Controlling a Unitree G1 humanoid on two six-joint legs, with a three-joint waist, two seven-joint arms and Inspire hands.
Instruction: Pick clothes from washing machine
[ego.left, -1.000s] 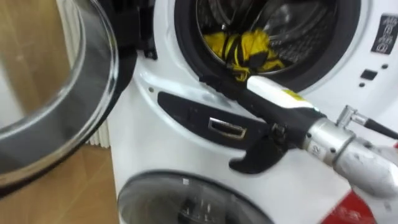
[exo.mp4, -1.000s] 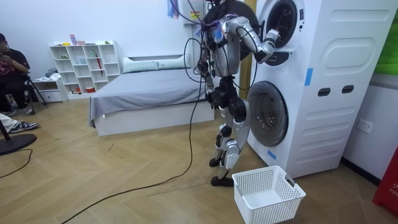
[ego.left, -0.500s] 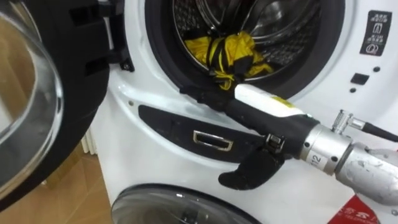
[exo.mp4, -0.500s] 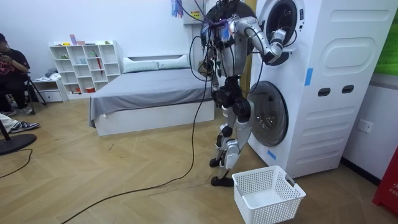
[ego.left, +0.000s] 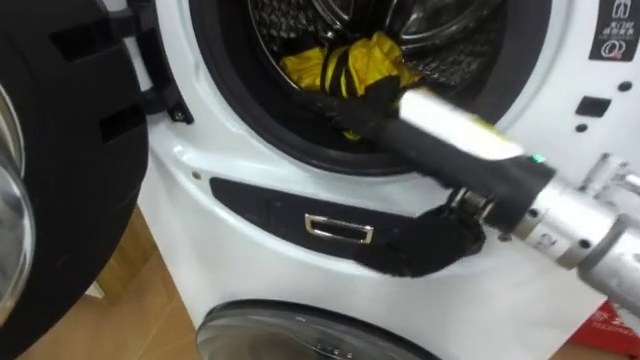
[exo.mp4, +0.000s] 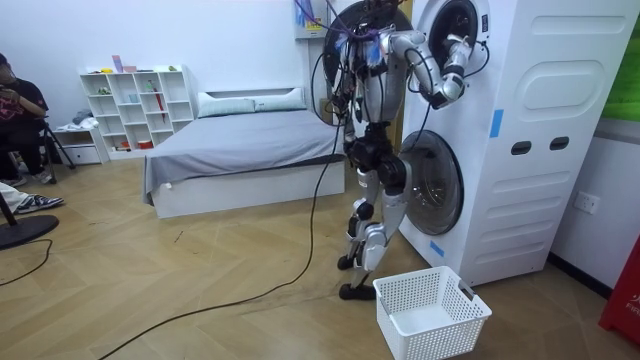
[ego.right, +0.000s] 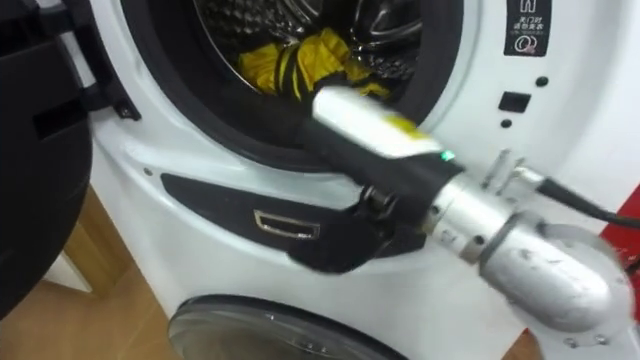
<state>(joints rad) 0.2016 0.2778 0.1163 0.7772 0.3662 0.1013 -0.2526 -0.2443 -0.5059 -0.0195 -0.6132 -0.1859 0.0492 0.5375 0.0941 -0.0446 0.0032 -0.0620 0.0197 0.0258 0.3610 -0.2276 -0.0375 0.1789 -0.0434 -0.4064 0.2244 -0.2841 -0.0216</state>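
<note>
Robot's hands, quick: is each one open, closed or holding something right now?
Right hand: open.
Left hand: cannot be told.

Right robot hand (ego.right: 360, 118) reaches toward the drum (ego.right: 395, 25) — fingers open near the yellow cloth (ego.right: 262, 62)

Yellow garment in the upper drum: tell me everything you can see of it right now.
The yellow garment is soft, crumpled cloth bunched into a lump, crossed by dark bands I cannot identify. It lies low at the front of the metal drum, just behind the dark door seal, wholly inside the machine. The right robot hand reaches toward the opening; it is open and does not grip the cloth.
</note>
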